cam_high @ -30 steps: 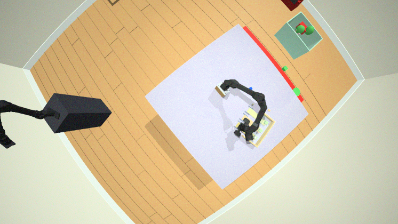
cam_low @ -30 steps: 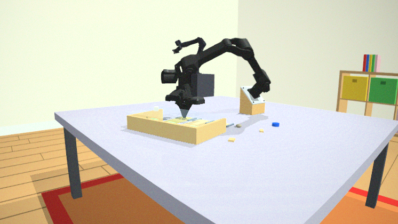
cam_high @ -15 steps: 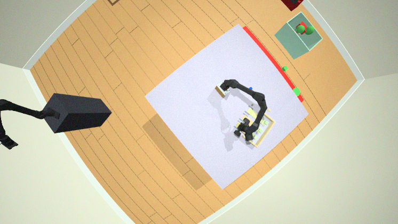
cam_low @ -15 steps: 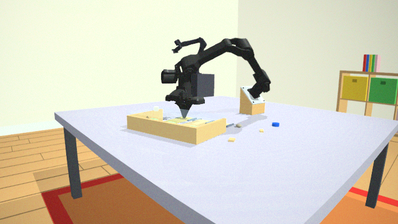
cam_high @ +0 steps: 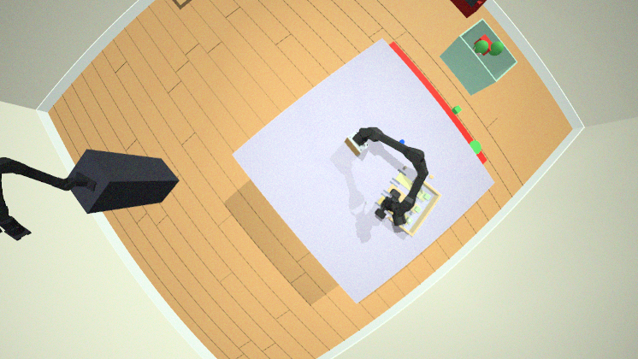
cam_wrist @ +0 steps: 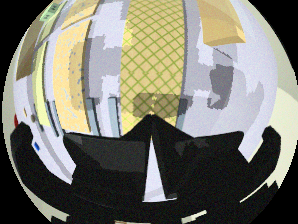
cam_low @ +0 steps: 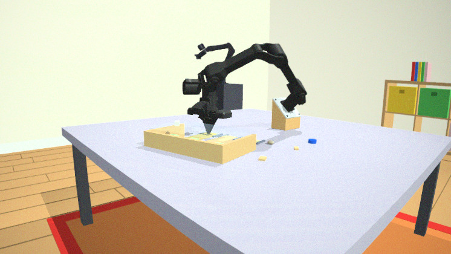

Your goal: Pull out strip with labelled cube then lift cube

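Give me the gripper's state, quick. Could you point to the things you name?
Gripper (cam_low: pixel 208 132) (cam_wrist: pixel 150 119): closed, holding nothing, jaws together over the strip with the crisscross pattern (cam_wrist: pixel 154 55).

Tray: pale wood look, smooth, matt. Tabletop: lavender, matt, faintly grainy. Floor: wood planks, dull finish. Arm: black, plastic-looking, soft sheen. Mounting plate on arm's base: pale, smooth, metal-looking. Base block: wood-coloured, matt. Bin: green, smooth, translucent-looking. Crosshatched strip: flat, matt, paper-like.
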`<action>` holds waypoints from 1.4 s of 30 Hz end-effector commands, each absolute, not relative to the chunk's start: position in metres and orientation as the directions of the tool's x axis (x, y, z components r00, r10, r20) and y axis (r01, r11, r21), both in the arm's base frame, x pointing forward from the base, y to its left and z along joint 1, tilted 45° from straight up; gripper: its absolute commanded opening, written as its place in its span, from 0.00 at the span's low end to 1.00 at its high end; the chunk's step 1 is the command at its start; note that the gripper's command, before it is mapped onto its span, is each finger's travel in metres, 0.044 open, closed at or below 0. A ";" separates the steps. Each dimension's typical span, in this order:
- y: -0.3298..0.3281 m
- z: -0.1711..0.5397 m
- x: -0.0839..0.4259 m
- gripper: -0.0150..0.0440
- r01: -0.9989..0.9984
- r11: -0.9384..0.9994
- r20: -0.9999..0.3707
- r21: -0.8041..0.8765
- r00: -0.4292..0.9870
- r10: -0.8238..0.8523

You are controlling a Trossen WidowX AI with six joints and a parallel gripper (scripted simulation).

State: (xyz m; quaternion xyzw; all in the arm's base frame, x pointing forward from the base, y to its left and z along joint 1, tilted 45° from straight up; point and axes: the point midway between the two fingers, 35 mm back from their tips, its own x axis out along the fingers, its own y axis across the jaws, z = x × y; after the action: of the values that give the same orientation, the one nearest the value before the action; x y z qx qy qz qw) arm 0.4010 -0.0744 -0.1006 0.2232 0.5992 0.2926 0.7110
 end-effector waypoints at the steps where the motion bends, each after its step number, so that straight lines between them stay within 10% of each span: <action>1: -0.071 -0.101 0.402 0.25 -0.150 0.725 -0.718 0.672 0.111 0.688; 42: -0.072 -0.110 0.382 0.25 -0.150 0.726 -0.718 0.672 0.110 0.687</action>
State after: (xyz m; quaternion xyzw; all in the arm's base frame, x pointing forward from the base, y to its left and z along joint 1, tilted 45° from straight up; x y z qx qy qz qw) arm 0.3914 -0.0762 -0.1039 0.2234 0.5919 0.2924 0.7171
